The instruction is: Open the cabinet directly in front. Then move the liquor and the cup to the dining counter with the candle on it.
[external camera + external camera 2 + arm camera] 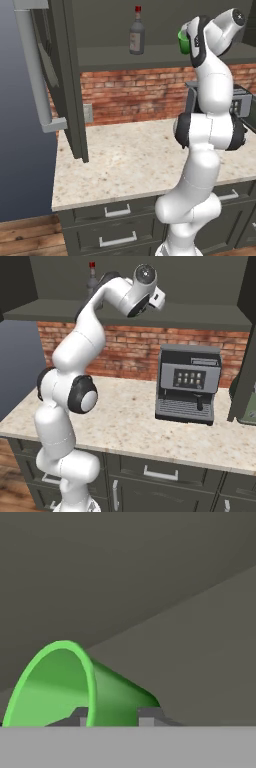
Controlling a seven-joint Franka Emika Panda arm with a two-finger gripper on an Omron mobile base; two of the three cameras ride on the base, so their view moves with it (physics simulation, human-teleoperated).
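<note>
The cabinet (67, 75) stands open, its left door swung out toward me. On its shelf (110, 56) the liquor (136, 32) stands upright, red cap on top; in the right base view its cap (92, 266) peeks out behind my arm. Right of the bottle is the green cup (183, 42), half hidden by my hand. In the hand view the cup (60, 682) looms large and looks tilted. My gripper (115, 717) is shut on its wall, one fingertip (81, 716) inside the rim and the other outside. The dining counter and the candle are out of view.
Below the cabinet runs a beige worktop (125, 160) backed by a brick wall (135, 95). A grey coffee machine (189, 383) stands on it to the right. The cabinet's right door (245, 356) hangs open beside the machine. Dark drawers (117, 212) sit under the worktop.
</note>
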